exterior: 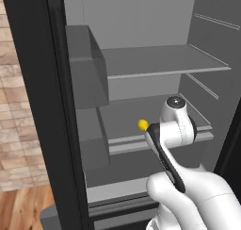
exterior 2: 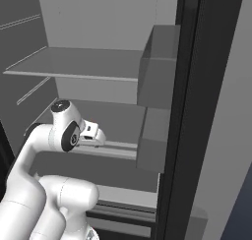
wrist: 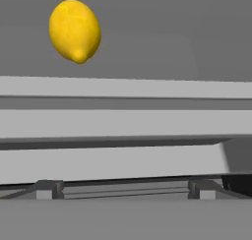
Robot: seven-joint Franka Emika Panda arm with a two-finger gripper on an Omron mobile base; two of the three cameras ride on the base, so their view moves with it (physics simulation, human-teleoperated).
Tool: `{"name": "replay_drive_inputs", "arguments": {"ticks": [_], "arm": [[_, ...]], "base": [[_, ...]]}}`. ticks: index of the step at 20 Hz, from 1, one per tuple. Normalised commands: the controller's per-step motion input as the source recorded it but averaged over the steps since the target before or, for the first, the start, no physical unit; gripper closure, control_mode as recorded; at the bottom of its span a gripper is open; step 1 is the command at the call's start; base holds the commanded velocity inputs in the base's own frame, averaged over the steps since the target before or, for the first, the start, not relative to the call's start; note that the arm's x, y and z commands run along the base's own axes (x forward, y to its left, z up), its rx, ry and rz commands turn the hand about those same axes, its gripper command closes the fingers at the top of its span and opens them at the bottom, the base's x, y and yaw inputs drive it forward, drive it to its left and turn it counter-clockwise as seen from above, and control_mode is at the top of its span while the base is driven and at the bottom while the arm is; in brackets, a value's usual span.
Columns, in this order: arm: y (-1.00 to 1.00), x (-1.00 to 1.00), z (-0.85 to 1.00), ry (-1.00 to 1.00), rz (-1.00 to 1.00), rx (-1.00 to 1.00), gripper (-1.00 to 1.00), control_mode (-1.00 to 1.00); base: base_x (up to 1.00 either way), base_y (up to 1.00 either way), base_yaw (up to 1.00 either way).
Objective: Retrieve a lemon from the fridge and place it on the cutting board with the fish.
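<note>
The lemon (wrist: 75,31) is seen at eleven o'clock in the hand view, on a grey shelf (exterior: 155,118) of the opened fridge (exterior: 42,106). The claw (wrist: 123,189) is spread wide, and nothing is held.

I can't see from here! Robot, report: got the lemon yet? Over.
End effector open, holding nothing. Lemon on middle fridge shelf, ahead, not yet reached. Nothing in between. Over.

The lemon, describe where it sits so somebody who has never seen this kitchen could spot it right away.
Look into the open black fridge with its grey inside. Below the upper shelf, on the lower shelf, the lemon lies near the front edge, just left of the robot's wrist in the left base view. It is the one bright yellow, roundish thing among plain grey surfaces.
</note>
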Motion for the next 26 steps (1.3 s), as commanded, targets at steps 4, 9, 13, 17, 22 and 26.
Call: {"name": "replay_drive_inputs", "arguments": {"ticks": [4,9,13,17,22,26], "arm": [[0.0,0.0,0.0,0.0,0.0,0.0,-1.0,1.0],[0.0,0.0,0.0,0.0,0.0,0.0,-1.0,-1.0],[0.0,-0.01,0.02,-0.11,0.03,0.0,-1.0,-1.0],[0.07,-0.02,0.07,-0.01,0.0,0.0,-1.0,-1.0],[0.17,-0.02,0.26,0.04,0.0,0.06,-1.0,-1.0],[0.08,0.0,0.43,0.0,0.0,0.03,-1.0,-1.0]], "base": [[0.38,0.11,0.0],[0.15,0.06,0.0],[0.0,0.0,0.0],[0.0,0.0,0.0],[0.0,0.0,0.0],[0.0,0.0,0.0]]}}
